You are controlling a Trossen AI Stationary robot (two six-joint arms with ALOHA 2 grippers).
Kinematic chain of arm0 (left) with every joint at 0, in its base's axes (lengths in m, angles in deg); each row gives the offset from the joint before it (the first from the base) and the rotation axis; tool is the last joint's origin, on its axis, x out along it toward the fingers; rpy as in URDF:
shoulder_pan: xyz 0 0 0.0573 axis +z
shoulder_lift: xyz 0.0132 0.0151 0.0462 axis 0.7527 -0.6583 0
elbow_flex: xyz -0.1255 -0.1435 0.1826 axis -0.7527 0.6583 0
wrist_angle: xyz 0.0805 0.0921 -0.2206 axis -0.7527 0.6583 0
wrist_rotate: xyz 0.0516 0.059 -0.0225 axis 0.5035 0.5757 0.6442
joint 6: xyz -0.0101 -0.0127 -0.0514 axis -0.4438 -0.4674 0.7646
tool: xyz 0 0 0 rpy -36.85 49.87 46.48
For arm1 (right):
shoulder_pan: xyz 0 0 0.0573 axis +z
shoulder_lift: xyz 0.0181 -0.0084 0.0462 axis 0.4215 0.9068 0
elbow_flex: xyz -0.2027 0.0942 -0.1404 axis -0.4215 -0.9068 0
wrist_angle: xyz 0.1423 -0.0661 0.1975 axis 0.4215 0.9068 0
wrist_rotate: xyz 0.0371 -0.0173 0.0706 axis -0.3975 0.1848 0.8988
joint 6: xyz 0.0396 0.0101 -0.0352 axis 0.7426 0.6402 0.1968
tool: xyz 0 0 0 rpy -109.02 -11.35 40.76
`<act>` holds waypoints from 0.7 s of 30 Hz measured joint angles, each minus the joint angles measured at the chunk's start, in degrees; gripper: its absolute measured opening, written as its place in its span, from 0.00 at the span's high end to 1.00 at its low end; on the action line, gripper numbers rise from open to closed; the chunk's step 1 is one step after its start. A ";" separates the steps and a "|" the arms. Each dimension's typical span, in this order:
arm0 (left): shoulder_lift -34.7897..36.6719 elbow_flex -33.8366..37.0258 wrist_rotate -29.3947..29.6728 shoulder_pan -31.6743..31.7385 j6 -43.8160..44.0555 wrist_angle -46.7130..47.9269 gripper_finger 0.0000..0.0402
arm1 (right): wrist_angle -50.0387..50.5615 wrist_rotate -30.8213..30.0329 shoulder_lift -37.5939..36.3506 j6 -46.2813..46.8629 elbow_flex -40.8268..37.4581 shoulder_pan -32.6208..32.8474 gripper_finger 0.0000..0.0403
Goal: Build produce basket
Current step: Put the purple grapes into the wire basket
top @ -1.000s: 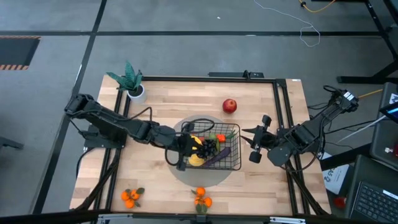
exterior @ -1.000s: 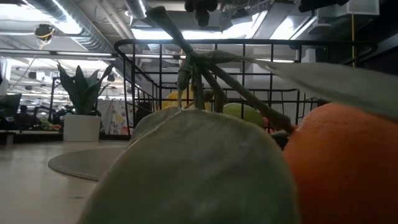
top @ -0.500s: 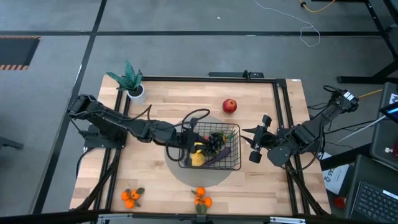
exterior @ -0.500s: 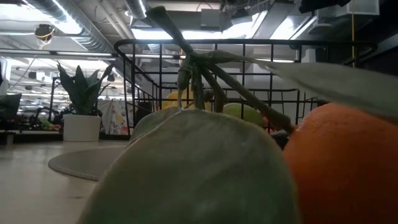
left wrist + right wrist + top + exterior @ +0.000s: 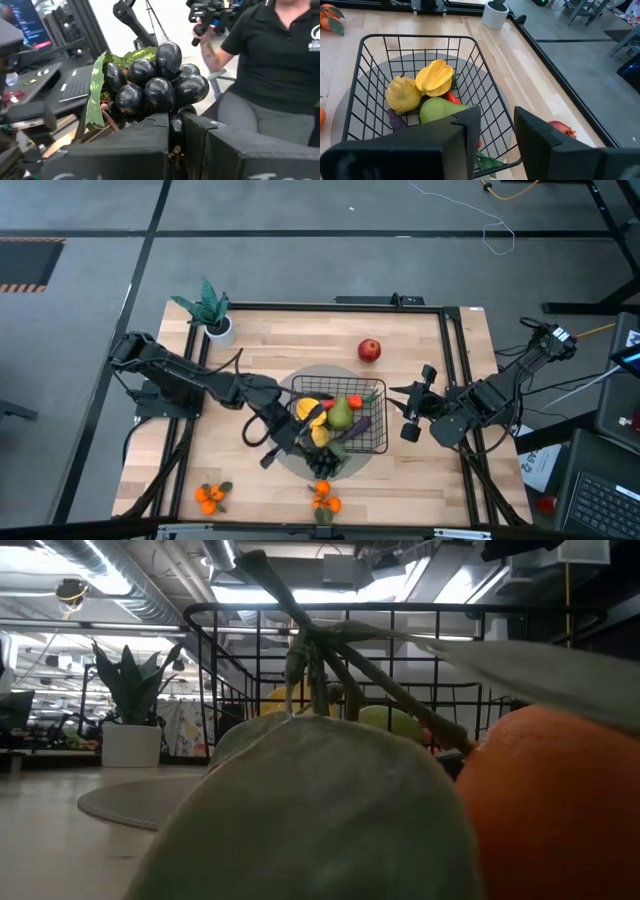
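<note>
We saw the left hand clamped on the black grapes (leaf attached), the basket just beside it. The right hand waited beyond the basket with its fingers partly apart, holding nothing.

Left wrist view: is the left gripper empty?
No. The left gripper is shut on the black grapes, whose cluster with its green leaf sits right above the fingers.

Basket on mat at table centre, holding starfruit, pear, lemon. Pomegranate behind basket. Grapes at basket's front edge. Tangerines along front. Plant at far left corner.
</note>
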 joint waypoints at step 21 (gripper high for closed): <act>0.02 0.07 40.97 2.42 17.36 5.93 0.98 | -0.02 0.02 0.00 0.05 0.00 -0.01 0.72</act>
